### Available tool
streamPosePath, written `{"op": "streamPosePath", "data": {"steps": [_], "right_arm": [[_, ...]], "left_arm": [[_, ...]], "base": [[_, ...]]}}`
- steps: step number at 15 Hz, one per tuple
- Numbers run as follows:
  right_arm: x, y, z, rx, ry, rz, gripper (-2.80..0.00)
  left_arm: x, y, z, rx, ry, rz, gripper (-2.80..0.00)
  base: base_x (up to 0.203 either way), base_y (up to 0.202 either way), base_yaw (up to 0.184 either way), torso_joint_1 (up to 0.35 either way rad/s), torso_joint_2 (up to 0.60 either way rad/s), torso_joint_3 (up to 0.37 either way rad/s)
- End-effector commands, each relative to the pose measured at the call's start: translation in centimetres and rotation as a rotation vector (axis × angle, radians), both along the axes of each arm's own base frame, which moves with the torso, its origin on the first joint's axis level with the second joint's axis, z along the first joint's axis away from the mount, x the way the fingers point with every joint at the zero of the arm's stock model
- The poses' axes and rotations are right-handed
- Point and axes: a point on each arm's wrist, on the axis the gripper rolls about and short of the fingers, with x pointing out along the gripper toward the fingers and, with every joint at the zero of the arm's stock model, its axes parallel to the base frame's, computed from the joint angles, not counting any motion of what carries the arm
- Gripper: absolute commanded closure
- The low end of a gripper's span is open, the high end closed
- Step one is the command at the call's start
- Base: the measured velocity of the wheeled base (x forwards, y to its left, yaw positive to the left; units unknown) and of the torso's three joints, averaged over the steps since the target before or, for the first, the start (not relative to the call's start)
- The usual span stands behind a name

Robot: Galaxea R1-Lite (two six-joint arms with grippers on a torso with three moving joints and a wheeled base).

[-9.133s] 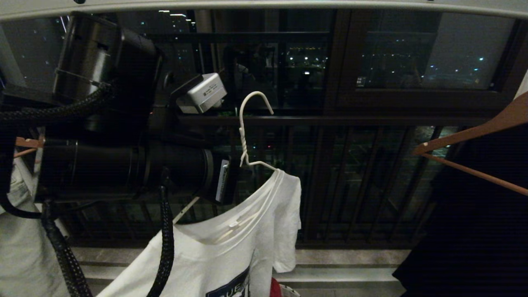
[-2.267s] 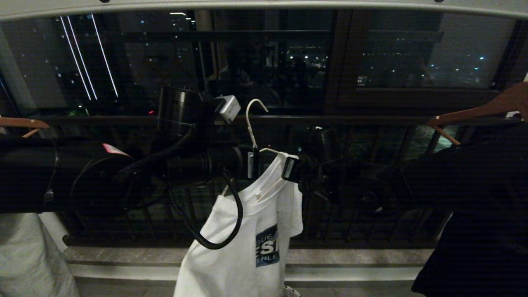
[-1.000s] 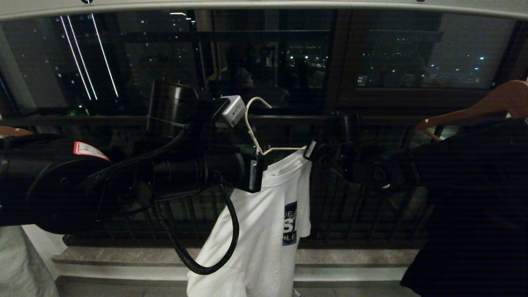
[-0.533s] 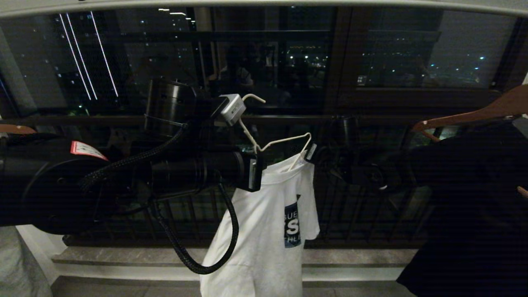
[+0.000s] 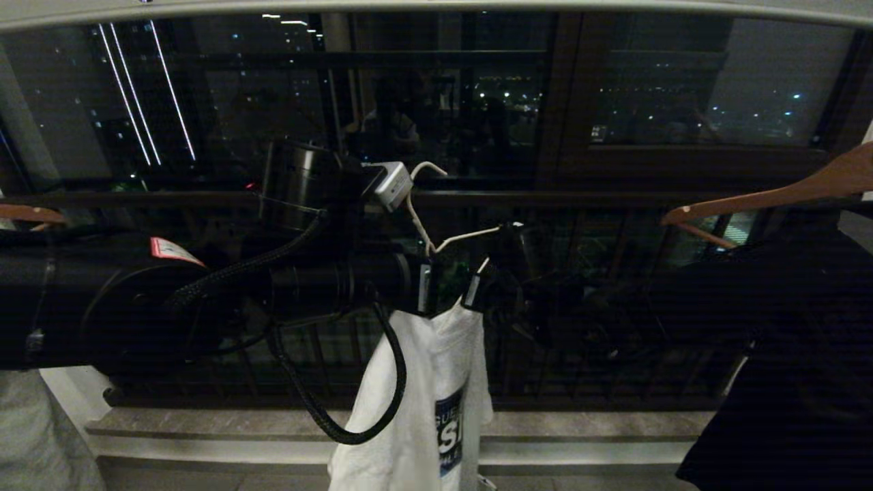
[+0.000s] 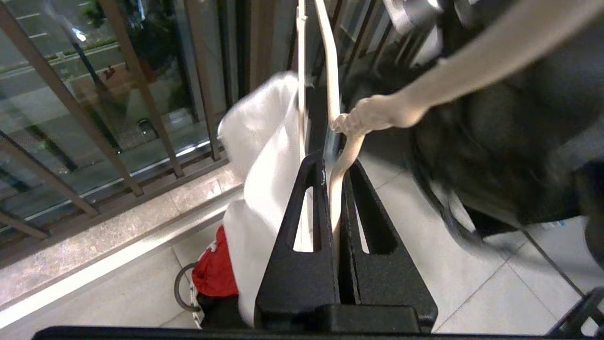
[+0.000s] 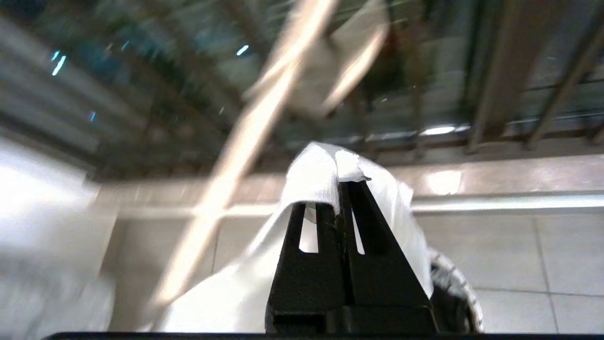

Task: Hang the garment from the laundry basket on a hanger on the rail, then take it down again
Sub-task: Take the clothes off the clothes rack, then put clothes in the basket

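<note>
Left gripper [image 6: 332,189] is clamped on the hanger [image 6: 339,165] wire below the rail [image 5: 436,8], steadying it while right gripper [image 7: 340,189], pinching the garment [image 5: 423,402], evidently strips it off.

Dark balcony railing [image 5: 614,198], vertical-barred, is backed by night windows [image 5: 709,82] with city lights. Stone sill [image 5: 586,426] and pale tiled floor [image 6: 472,283] are seen below.

Garment [image 5: 436,382] now off the hanger's [image 5: 458,239] arm, lower, bunched.
</note>
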Motion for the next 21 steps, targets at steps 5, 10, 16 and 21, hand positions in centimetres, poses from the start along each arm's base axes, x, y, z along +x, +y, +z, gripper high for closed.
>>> {"op": "streamPosePath", "data": {"steps": [5, 10, 16, 21], "right_arm": [[-2.9, 2.2, 0.1, -0.003, 0.013, 0.08, 0.0], [-4.4, 3.4, -0.6, -0.019, 0.033, 0.125, 0.0], [-3.7, 3.9, -3.3, -0.061, 0.081, 0.125, 0.0], [-3.4, 3.6, -5.3, -0.146, 0.111, 0.14, 0.0]], "left_arm": [[3.8, -0.6, -2.5, -0.023, -0.018, 0.092, 0.0], [4.7, -0.6, -2.6, -0.043, -0.036, 0.135, 0.0], [5.2, 0.1, -2.1, -0.046, -0.053, 0.181, 0.0], [5.0, 0.7, -1.4, -0.05, -0.066, 0.188, 0.0]], "base": [[0.0, 0.0, 0.0, 0.0, 0.0, 0.0], [0.0, 0.0, 0.0, 0.0, 0.0, 0.0], [0.0, 0.0, 0.0, 0.0, 0.0, 0.0], [0.0, 0.0, 0.0, 0.0, 0.0, 0.0]]}}
